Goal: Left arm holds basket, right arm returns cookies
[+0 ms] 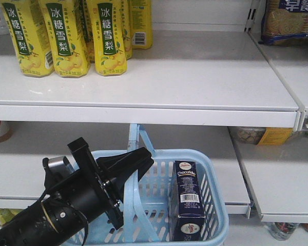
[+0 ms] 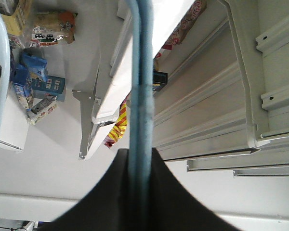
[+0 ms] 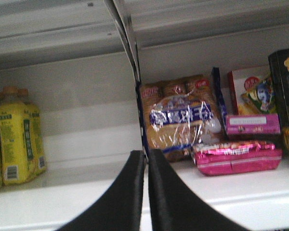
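Note:
In the front view the light-blue basket [image 1: 216,204] hangs in front of the lower shelf. The dark navy cookies box [image 1: 187,200] stands upright inside it on the right. My left arm [image 1: 66,205] reaches up from the lower left, and the left gripper [image 1: 138,156] is shut on the basket's raised handle [image 1: 136,136]. The left wrist view shows that blue handle [image 2: 139,96] running between the black fingers of the left gripper [image 2: 140,156]. My right gripper [image 3: 147,156] shows only in its wrist view, fingers together with nothing between them, facing a shelf.
Yellow drink bottles [image 1: 66,36] stand at the upper shelf's [image 1: 185,87] left. A cookie pack [image 1: 290,20] lies at the top right. In the right wrist view, a blue-labelled cookie pack [image 3: 180,118], a pink packet [image 3: 236,156] and yellow bottles [image 3: 17,139] sit on the shelf.

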